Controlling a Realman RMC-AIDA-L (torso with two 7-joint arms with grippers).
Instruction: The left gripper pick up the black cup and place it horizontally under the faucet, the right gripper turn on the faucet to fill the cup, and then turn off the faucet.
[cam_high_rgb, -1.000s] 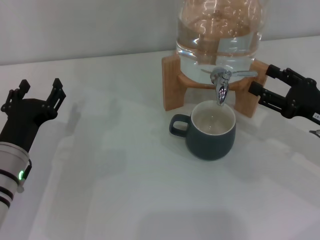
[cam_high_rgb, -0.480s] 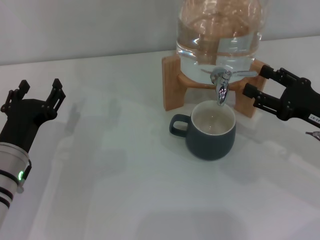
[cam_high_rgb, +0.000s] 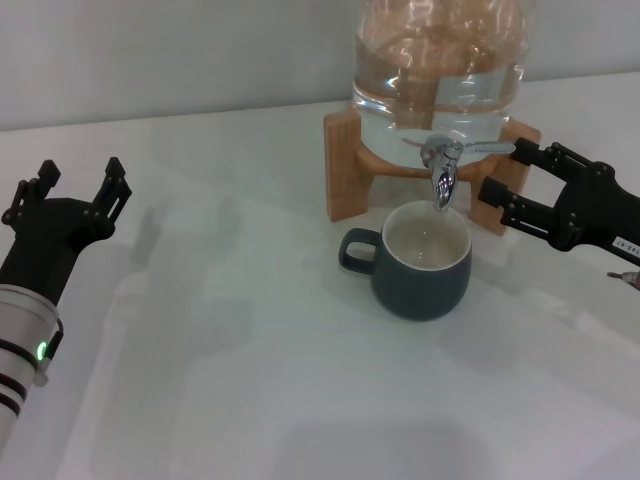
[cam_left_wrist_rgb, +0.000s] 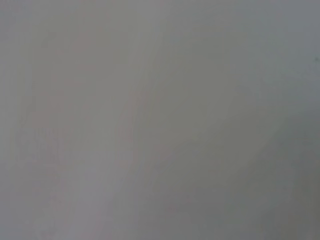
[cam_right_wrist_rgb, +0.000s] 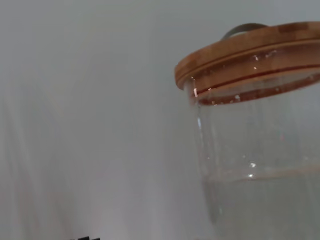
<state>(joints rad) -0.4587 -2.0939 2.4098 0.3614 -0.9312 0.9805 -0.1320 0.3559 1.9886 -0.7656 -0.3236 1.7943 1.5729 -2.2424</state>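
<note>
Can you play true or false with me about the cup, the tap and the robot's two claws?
1. The black cup stands upright under the faucet. True.
2. The left gripper is holding the cup. False: it is open, far to the left, holding nothing.
3. The right gripper is open beside the faucet's lever. True.
4. The glass jar is empty. False: it holds water.
5. The jar sits on a wooden stand. True.

Glass jar (cam_right_wrist_rgb: 260, 165) part-filled with water; wooden lid (cam_right_wrist_rgb: 247, 52) on top.
</note>
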